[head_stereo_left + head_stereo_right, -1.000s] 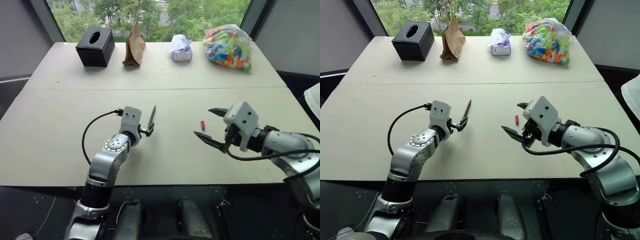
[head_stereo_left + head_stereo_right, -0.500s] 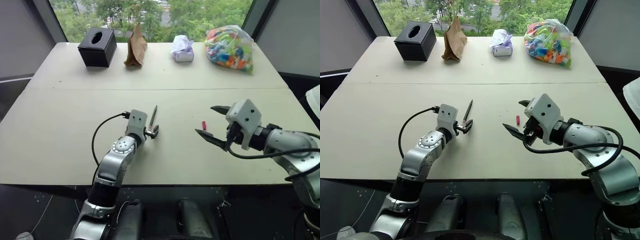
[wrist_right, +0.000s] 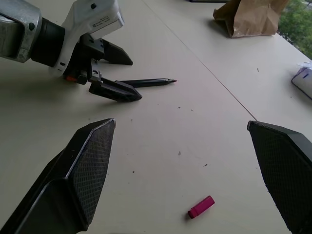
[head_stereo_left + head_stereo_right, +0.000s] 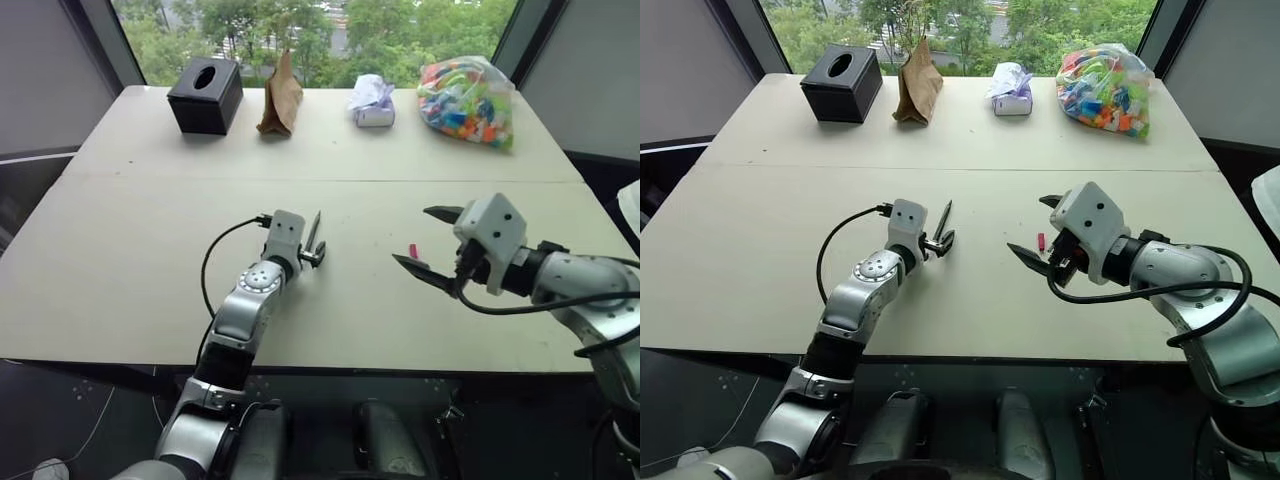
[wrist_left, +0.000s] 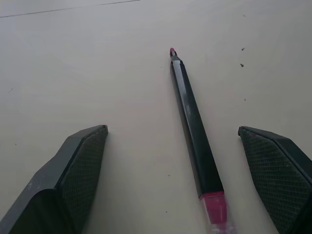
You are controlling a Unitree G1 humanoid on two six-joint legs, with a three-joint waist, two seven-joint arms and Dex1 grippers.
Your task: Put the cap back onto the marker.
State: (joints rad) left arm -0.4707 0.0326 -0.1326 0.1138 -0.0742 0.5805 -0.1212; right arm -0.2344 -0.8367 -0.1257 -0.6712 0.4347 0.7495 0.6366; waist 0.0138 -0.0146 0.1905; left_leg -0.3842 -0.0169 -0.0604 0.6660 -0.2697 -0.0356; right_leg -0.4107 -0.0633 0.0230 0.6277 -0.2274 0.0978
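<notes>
cap off, nothing gripped yet
the marker lies flat on the table between the spread fingers of the left gripper; the cap lies apart near the right gripper, also spread and empty; grasping and capping remain.

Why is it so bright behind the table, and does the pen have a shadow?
Left eye view: daylight from the windows beyond the table, trees washed out bright. Left wrist view: even light, the marker casts only a faint soft shadow. Right wrist view: the cap sharp, the near black fingers looming large.
</notes>
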